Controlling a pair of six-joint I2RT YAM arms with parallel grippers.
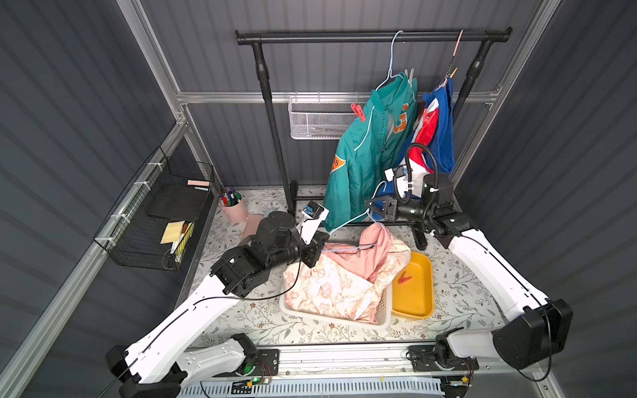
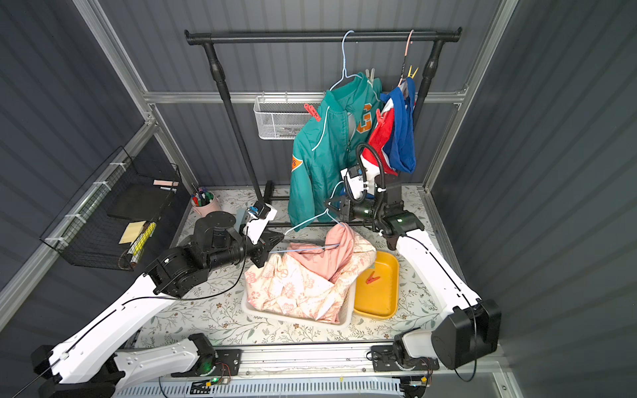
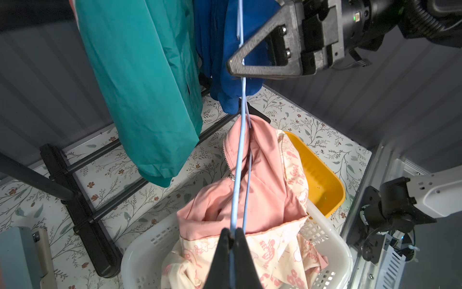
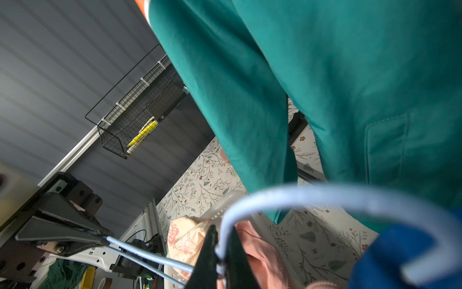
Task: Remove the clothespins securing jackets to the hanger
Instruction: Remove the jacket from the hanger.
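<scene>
Top views both show the cream-and-pink jacket (image 1: 331, 286) heaped in the white basket (image 1: 384, 310) nearest the arm bases, with no pin visible on it. One red clothespin (image 1: 404, 277) lies loose in the yellow tray (image 1: 417, 299) just beside the basket. I judge this first garment unpinned and nearly dealt with.

Just above the basket, the pale blue hanger (image 3: 238, 162) is stretched between the two arms. The left gripper (image 3: 231, 234) is clamped tight on one end of the wire. The right gripper (image 4: 222, 229) has its jaws either side of the wire below the hook, but whether they pinch it or only bracket it I cannot tell. The pink hood rises toward the hanger, and I cannot say whether it is fully clear of the wire.

Farther back, two garments hang from the black rail (image 1: 344, 36). The teal jacket (image 1: 365, 151) carries a red pin (image 1: 358, 112) on one shoulder and a pale one (image 2: 370, 74) near the other. The red-white-blue jacket (image 1: 437, 138) shows a red pin (image 1: 427, 115) and a yellow one (image 2: 412, 71) near its hanger. So about a third seems done, with four pegs left to pull.
</scene>
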